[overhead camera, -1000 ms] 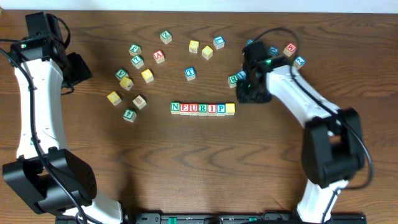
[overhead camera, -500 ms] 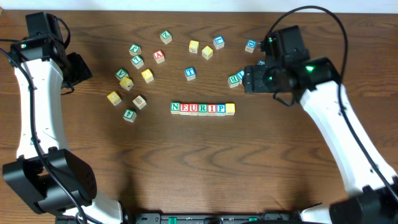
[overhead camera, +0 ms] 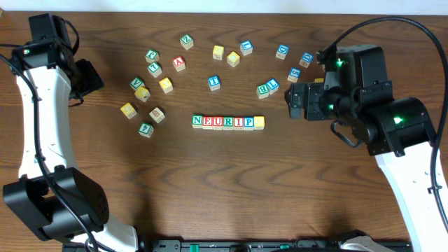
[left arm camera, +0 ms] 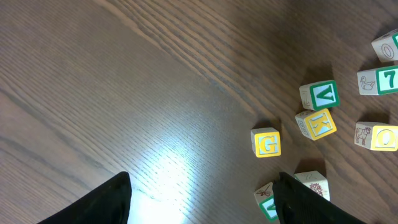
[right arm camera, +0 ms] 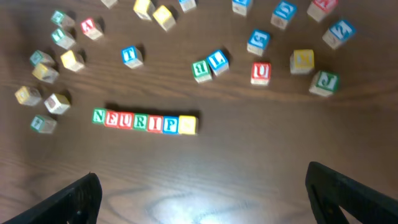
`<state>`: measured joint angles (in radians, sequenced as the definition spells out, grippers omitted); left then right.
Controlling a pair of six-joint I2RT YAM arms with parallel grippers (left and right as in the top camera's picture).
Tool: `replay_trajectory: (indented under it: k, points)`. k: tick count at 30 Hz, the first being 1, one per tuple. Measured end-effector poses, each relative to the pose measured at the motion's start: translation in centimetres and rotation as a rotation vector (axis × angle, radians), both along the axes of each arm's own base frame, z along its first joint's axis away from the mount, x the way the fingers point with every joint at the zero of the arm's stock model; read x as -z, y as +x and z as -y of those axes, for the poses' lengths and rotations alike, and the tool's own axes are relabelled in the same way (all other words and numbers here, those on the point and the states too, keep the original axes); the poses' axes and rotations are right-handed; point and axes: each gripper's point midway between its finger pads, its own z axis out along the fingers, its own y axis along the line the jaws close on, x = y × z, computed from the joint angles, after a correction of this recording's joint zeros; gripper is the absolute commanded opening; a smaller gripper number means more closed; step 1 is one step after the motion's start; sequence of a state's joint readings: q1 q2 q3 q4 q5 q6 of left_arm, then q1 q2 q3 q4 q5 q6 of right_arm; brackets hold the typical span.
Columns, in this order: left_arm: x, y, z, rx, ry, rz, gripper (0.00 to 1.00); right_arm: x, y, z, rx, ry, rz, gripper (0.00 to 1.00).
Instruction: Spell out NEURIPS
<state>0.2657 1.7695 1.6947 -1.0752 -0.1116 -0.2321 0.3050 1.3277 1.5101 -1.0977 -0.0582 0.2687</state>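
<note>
Right gripper (right arm camera: pixel 202 174): jaws spread wide, nothing between them. It hung over bare table (overhead camera: pixel 210 182), right of the word and slightly farther back, well apart from it.

Left gripper (left arm camera: pixel 204 180): fingers also parted and empty, over the far left of the table, near a yellow G cube (left arm camera: pixel 267 143) and a green V cube (left arm camera: pixel 323 94) but touching neither.

NEURIPS row (overhead camera: pixel 228 122): seven cubes in one straight left-to-right line at mid-table, each touching the next. N (overhead camera: pixel 197 121) sat at the left end, then E, U, R, I, P; the last cube (overhead camera: pixel 259 122) at the right end showed a yellow face (its letter was too small to read from overhead). Neither gripper touched the row.

Loose cubes (overhead camera: pixel 218 52) lay scattered across the far half of the table, apart from the row; close to the right gripper was a green and blue pair (overhead camera: pixel 267 87) just to its left.
</note>
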Motion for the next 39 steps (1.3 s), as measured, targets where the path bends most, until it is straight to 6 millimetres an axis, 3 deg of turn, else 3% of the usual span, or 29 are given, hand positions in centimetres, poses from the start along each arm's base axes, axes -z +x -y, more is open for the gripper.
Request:
replay_trajectory:
  k: [9, 17, 24, 31, 35, 39]
  points:
    - [0.0, 0.0, 0.0, 0.0, 0.0, 0.0, 0.72, 1.2, -1.2, 1.8, 0.036, -0.096, -0.06, 0.99]
    - [0.0, 0.0, 0.0, 0.0, 0.0, 0.0, 0.72, -0.8, 1.8, 3.3, 0.11, -0.142, 0.09, 0.99]
    - [0.0, 0.0, 0.0, 0.0, 0.0, 0.0, 0.72, -3.5, 4.8, 6.4, 0.15, -0.134, 0.315, 0.99]
    - [0.0, 0.0, 0.0, 0.0, 0.0, 0.001, 0.72, -4.9, 0.7, 10.0, 0.195, -0.1, 0.589, 0.99]
    - [0.0, 0.0, 0.0, 0.0, 0.0, 0.0, 0.72, -4.1, -2.3, 11.3, 0.226, -0.092, 0.728, 0.99]
    - [0.0, 0.0, 0.0, 0.0, 0.0, 0.0, 0.72, -1.5, -5.0, 11.5, 0.235, -0.088, 0.838, 0.99]
